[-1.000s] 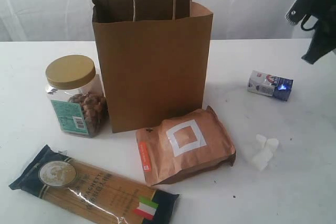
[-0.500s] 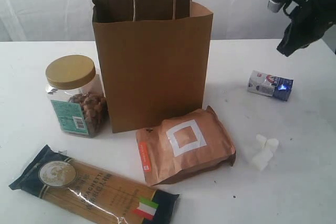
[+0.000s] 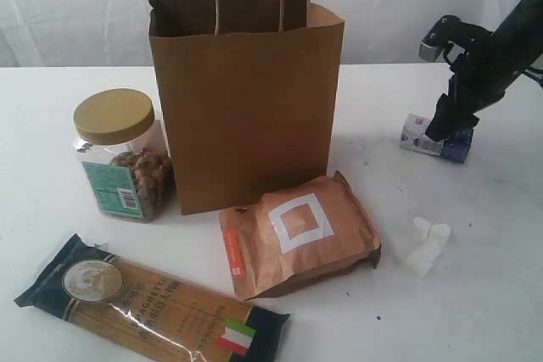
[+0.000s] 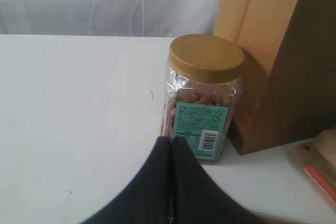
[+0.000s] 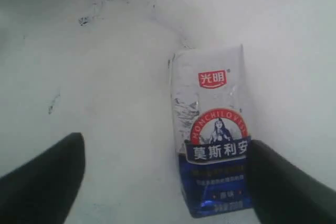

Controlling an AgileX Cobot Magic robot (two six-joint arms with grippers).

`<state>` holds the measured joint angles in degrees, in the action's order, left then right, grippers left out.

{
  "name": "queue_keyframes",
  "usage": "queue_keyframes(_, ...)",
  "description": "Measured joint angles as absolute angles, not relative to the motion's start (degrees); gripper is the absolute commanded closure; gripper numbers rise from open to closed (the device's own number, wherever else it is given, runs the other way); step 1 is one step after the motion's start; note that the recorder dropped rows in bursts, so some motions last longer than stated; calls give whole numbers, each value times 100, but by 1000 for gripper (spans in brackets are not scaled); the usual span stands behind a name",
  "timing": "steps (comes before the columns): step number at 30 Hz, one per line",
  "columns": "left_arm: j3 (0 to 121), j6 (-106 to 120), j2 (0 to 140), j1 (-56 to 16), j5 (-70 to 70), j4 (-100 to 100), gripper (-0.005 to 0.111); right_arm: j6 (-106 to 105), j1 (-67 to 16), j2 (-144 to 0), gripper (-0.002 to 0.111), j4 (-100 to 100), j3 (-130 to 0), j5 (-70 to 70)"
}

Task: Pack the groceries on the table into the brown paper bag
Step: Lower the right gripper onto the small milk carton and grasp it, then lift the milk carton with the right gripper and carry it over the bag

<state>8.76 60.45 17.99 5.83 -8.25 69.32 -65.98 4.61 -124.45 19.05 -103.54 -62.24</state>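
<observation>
Right fingers [image 5: 47,182] apart around carton [image 5: 212,129]

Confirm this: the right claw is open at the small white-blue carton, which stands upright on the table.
Not quite. The small white-blue carton lies flat on the table, not upright; the right wrist view shows it. The right claw is indeed open at it.
</observation>
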Motion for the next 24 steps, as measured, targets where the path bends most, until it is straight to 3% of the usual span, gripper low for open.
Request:
queue_keyframes(10,876,6045,1799,583,-825,6932,107,-6704,461,-13020,25,1792,-10367,-5300)
queue_keyframes(12,876,6045,1799,583,-825,6932,107,-6704,461,-13143,30,1792,-10367,-5313)
queue_keyframes(15,876,6045,1799,583,-825,6932,107,-6704,461,-13197,69,1780,-10367,-5323)
queue_keyframes(16,876,6045,1799,583,-825,6932,107,-6716,461,-13197,89,1780,-10367,-5313)
queue_keyframes(18,876,6045,1799,583,-825,6932,107,-6716,461,-13197,106,1790,-10380,-5345)
queue_keyframes(24,876,6045,1799,583,-825,6932,107,-6041,461,-13186,108,1790,-10380,-5403)
